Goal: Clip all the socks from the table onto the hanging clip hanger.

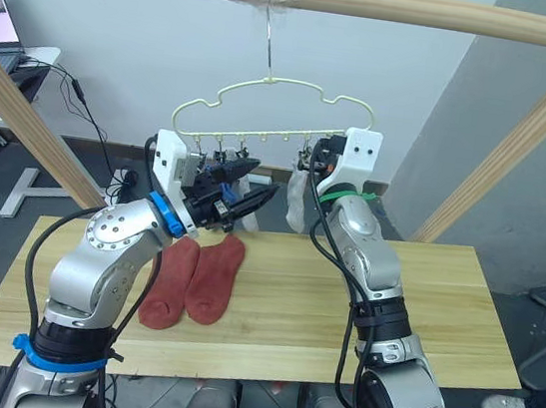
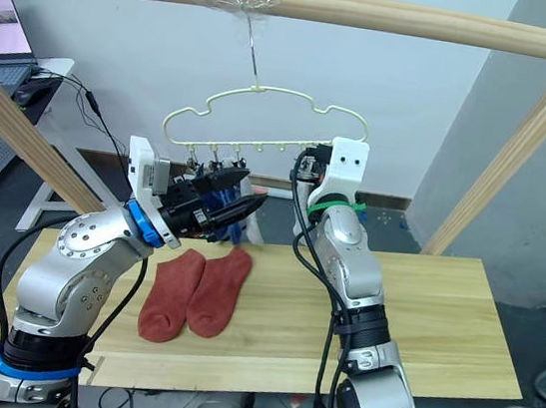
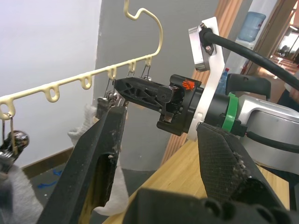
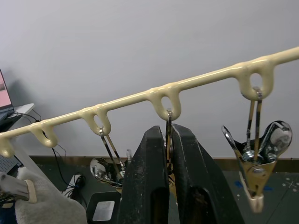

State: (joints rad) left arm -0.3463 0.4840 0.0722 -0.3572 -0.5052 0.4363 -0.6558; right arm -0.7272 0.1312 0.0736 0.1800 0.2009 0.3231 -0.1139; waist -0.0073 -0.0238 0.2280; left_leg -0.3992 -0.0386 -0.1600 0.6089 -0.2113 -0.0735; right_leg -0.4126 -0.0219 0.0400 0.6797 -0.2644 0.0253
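**Grippers at the hanger, two red socks on the table**

Right gripper [image 4: 169, 163] is raised to the lower bar of the clip hanger [image 1: 268, 91], its two black fingers [image 4: 149, 186] pressed together around a metal clip [image 4: 168, 122] that dangles from one of the hanger's loops; most of that clip is hidden between the fingers. Beside it another clip [image 4: 254, 163] hangs free with its mouth shut, and a third [image 4: 108, 158] hangs on the other side, partly cut off by the fingers.

Left gripper [image 1: 245, 200] is lifted just below the same bar, its fingers spread well apart in the left wrist view. Something dark blue sits among those fingers in the right eye view, but it is too crowded to tell whether it is held. A light grey sock [image 1: 297, 199] hangs from the hanger just left of the right arm; more pale knit [image 3: 14, 205] shows at the edge of the left wrist view, cut off by the frame.

Two rust-red socks [image 1: 195, 276] lie side by side, touching, on the table [image 1: 439, 317], toes pointing toward the robot, just beside the left arm. The hanger's hook hangs from a taped spot on the wooden pole [image 1: 429, 11] overhead.
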